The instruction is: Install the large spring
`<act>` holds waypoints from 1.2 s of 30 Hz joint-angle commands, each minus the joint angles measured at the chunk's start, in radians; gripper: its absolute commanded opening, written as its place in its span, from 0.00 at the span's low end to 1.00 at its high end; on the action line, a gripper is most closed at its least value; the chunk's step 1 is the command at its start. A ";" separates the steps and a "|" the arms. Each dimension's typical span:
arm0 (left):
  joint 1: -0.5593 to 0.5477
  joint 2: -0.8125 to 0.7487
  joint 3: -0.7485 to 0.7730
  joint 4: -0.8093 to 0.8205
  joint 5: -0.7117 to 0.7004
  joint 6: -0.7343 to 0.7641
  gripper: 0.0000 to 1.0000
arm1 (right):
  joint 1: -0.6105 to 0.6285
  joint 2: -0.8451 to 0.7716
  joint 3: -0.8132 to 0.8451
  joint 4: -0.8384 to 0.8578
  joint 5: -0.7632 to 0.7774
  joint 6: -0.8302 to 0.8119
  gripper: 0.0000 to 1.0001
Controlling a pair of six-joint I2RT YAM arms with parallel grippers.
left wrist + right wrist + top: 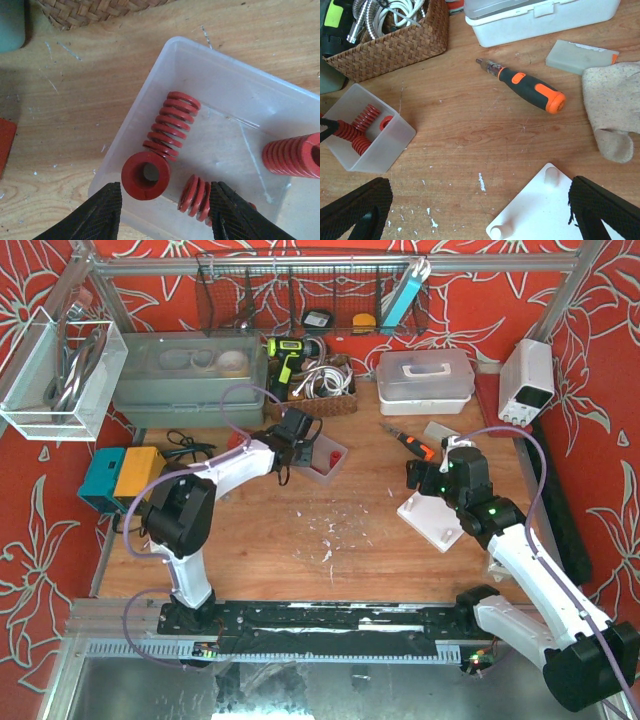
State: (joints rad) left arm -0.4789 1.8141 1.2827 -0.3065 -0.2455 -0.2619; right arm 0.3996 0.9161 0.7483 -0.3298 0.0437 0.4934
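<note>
A clear plastic bin (pixel 230 135) holds several red springs. A long red spring (pixel 167 127) lies tilted with its open end toward the camera, a short one (pixel 196 196) lies near the front wall, and a thick one (pixel 295 156) lies at the right. My left gripper (pixel 165 212) is open just above the bin's near corner, its jaws on either side of the long and short springs, touching nothing. My right gripper (pixel 480 215) is open and empty over the white peg plate (pixel 555 215). In the top view the bin (pixel 335 462) is centre-left and the plate (pixel 435 515) centre-right.
An orange-and-black screwdriver (pixel 530 87), a grey block (pixel 580 54) and a cloth (pixel 615 110) lie beyond the plate. A wicker basket (pixel 395 45) and a white lidded box (pixel 530 20) stand at the back. A power supply (pixel 527 380) is at the far right.
</note>
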 commanded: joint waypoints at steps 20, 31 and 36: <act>0.014 0.141 0.087 -0.025 0.157 -0.032 0.46 | 0.007 0.008 -0.018 0.022 0.017 -0.001 0.97; 0.013 0.119 0.240 -0.130 0.007 -0.014 0.46 | 0.007 0.012 -0.019 0.024 0.020 -0.004 0.96; 0.013 0.158 0.329 -0.293 -0.038 -0.003 0.46 | 0.007 0.012 -0.019 0.024 0.020 -0.006 0.97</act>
State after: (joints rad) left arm -0.4683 1.9347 1.5581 -0.4400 -0.2176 -0.2764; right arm 0.4000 0.9264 0.7418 -0.3202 0.0502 0.4923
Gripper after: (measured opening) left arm 0.463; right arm 0.965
